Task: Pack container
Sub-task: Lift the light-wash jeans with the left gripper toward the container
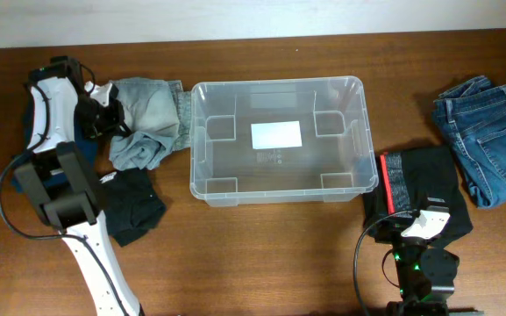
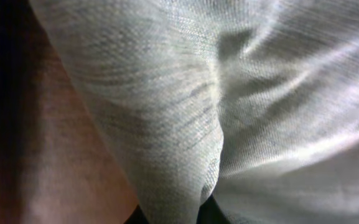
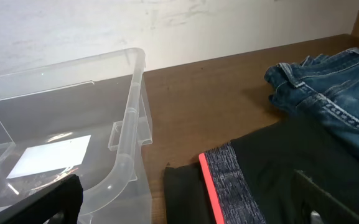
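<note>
Two arms noted: left gripper (image 1: 103, 118) in grey garment (image 1: 147, 114), jaws nearly shut, gripping it; right gripper (image 1: 426, 221) over black garment (image 1: 428, 175), jaws wide apart. Clear container (image 1: 279, 189) upright mid surface (image 1: 261, 254), between both garments.

Grey garment (image 1: 146, 121), jeans (image 1: 489, 136), red-banded black garment (image 1: 430, 180) on wooden table (image 1: 261, 254)

The container (image 1: 274, 171) is clear glossy plastic, the table (image 1: 261, 254) smooth wood — the grey garment (image 1: 143, 118) matt woven cloth.
</note>
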Controlling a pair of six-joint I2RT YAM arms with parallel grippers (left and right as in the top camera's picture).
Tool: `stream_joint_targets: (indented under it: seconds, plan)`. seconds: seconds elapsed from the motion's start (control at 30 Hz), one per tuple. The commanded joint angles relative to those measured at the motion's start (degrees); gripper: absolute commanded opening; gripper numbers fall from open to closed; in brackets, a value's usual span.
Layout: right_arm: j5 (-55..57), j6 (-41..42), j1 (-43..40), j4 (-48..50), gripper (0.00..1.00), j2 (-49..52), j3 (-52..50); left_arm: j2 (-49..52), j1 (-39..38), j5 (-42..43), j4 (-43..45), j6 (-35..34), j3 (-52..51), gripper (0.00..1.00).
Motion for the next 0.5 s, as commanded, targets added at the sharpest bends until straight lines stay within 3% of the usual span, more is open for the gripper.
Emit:
stream_joint_targets:
  seconds: [0.0, 0.47]
  plan:
    - [0.50, -0.17, 0.31, -0.33, 0.99, -0.42, -0.26, 0.22, -0.68, 1.53, -3.58, -0.61, 7.48, 0.01]
    - [0.50, -0.17, 0.31, -0.33, 0.99, -0.42, -0.26, -0.24, -1.29, -1.44, -13.81, -5.60, 25.44, 0.01]
